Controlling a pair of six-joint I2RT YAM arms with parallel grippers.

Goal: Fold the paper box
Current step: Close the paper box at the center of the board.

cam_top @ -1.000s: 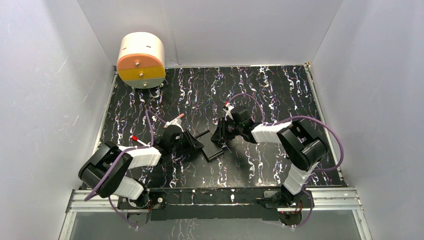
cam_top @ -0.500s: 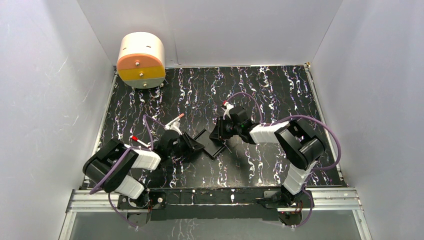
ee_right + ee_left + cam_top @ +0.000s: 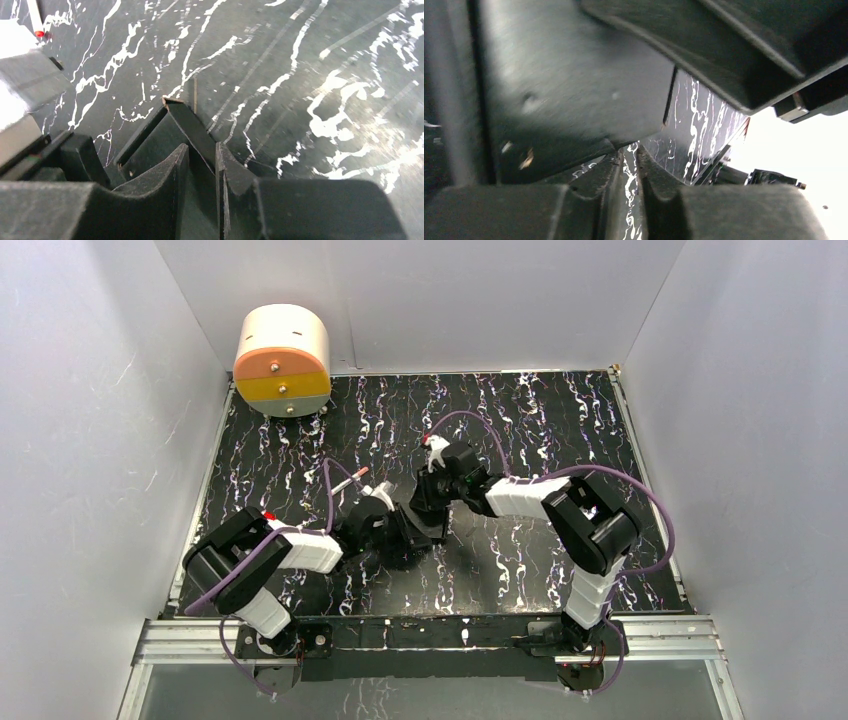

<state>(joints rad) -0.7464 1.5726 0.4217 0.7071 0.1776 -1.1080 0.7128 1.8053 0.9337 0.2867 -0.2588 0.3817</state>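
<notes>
Both arms reach inward over the marbled black surface [image 3: 540,430], and their claws meet almost tip to tip near its middle. The paper box [image 3: 186,125], of matte black card, lies between the two claws and rests on the surface.

The right claw [image 3: 202,152] has its fingers part open around a raised panel of the card, which passes through the narrow gap between them. The panel's pointed upper corner rises just ahead of the fingertips [image 3: 175,165]. Close to the left of this claw stands part of the left arm [image 3: 22,95], white and black.

The left claw [image 3: 628,152] has its fingers almost together, with a thin slit between them through which the veined surface shows. A broad, blurred panel of the card fills the space directly ahead of and above this claw. The panel's lower edge meets the tips, but whether that edge is pinched cannot be told.

In the overhead view the box is largely hidden beneath the two claws. Well beyond the left claw, at the far left corner of the surface, stands a cream drum [image 3: 283,358] with an orange and yellow face.
</notes>
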